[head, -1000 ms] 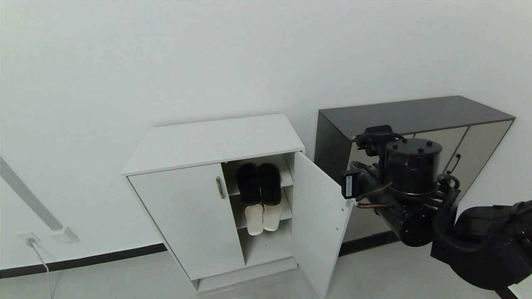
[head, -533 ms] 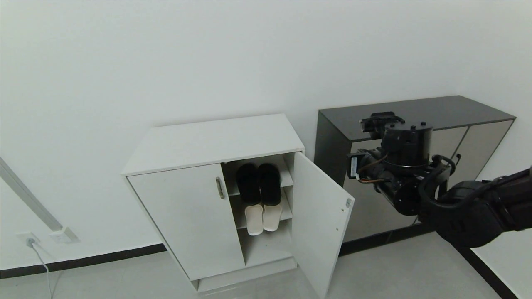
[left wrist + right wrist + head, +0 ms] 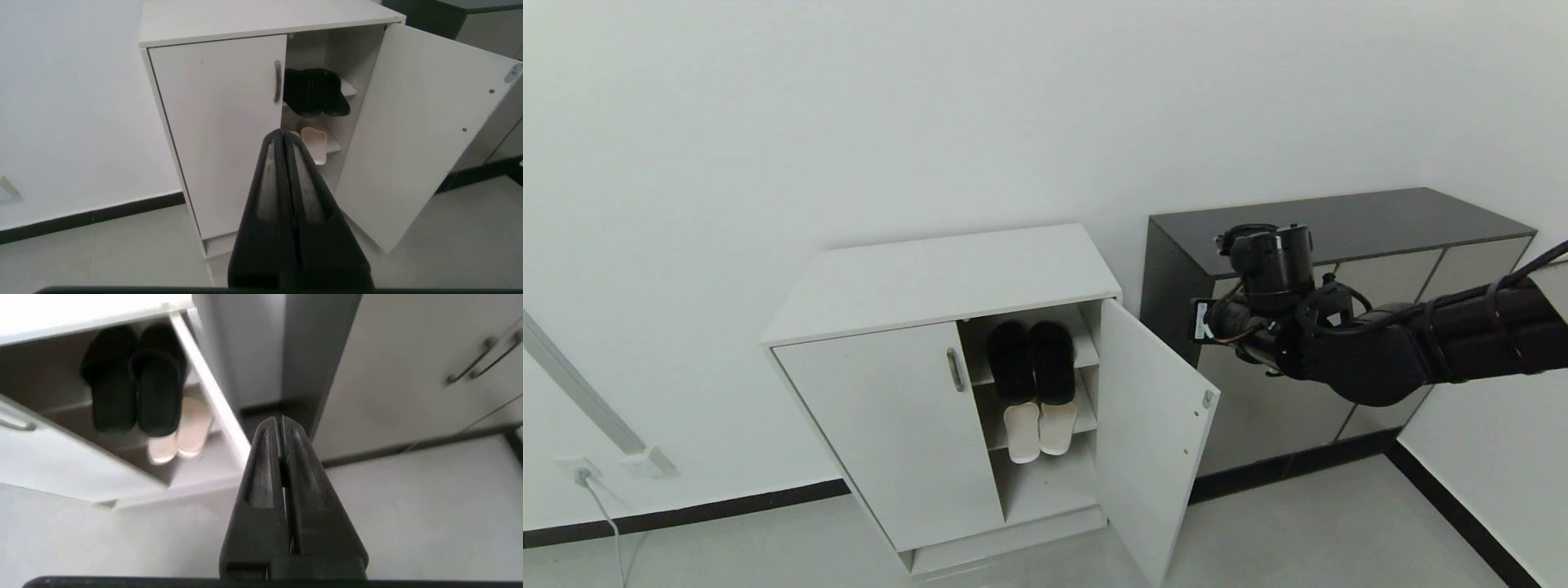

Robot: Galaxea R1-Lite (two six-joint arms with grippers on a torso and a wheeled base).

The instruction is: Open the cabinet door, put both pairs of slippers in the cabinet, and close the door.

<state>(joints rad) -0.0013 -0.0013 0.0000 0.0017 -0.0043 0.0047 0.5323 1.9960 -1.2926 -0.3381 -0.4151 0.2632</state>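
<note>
Cabinet door on the right side stands swung wide open, its free edge toward me, while the left door is closed, its handle upright at the inner edge. Inside the white cabinet I see the black slippers side by side on the upper shelf. The white slippers lie side by side on the shelf just below, and both pairs stick out a little over the shelf fronts. My right arm stretches across in front of the dark cabinet, its wrist near the open door's upper outer corner but apart from it. On the right wrist camera the right hand is clenched, fingers pressed together with nothing between them. Both pairs of slippers lie well beyond it inside the cabinet, past the door's edge. The left hand is clenched and empty too, hanging in front of the cabinet, facing the opening between the doors, well clear of the slippers.
</note>
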